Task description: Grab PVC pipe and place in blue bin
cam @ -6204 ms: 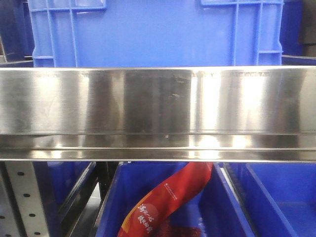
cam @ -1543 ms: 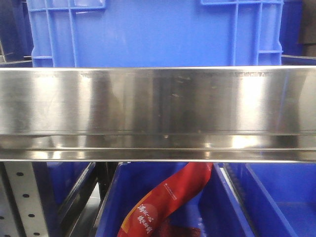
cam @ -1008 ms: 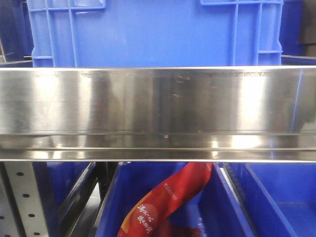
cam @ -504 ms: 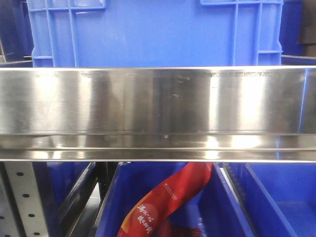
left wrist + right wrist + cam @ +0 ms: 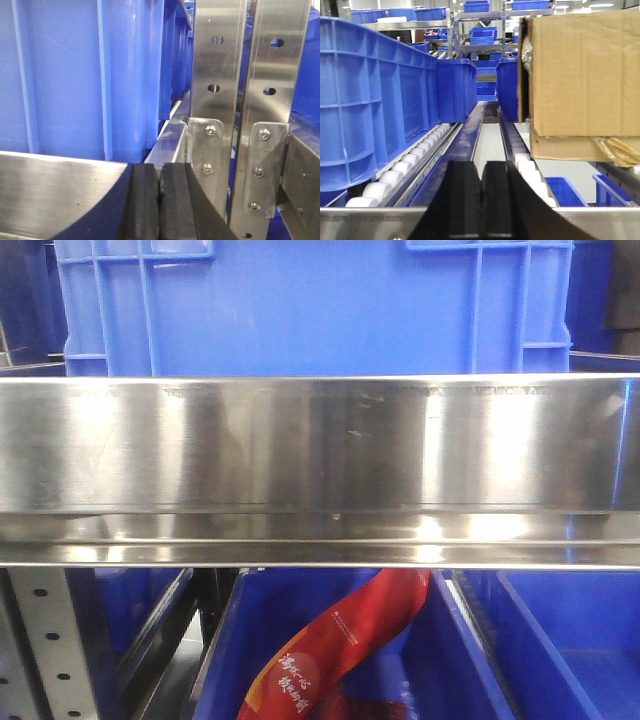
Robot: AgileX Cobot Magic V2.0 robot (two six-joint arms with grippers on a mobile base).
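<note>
The PVC pipe is out of view in every view. A large blue bin (image 5: 310, 305) stands on the shelf behind a steel rail (image 5: 320, 455) in the front view. The same kind of blue bin (image 5: 75, 75) fills the left of the left wrist view. My left gripper (image 5: 160, 172) is shut, pads together with nothing between them, just in front of a steel rail (image 5: 55, 195). My right gripper (image 5: 482, 167) is shut and empty too, pointing down a roller lane between a blue bin (image 5: 365, 105) and a cardboard box (image 5: 582, 75).
Below the rail, a lower blue bin (image 5: 232, 640) holds a red bag (image 5: 335, 645); another blue bin (image 5: 560, 640) sits to its right. Perforated steel uprights (image 5: 217, 75) stand right of the left gripper. White rollers (image 5: 415, 155) line the lane.
Only the reflections on the steel rail have shifted slightly. The bins and the red bag stay where they were.
</note>
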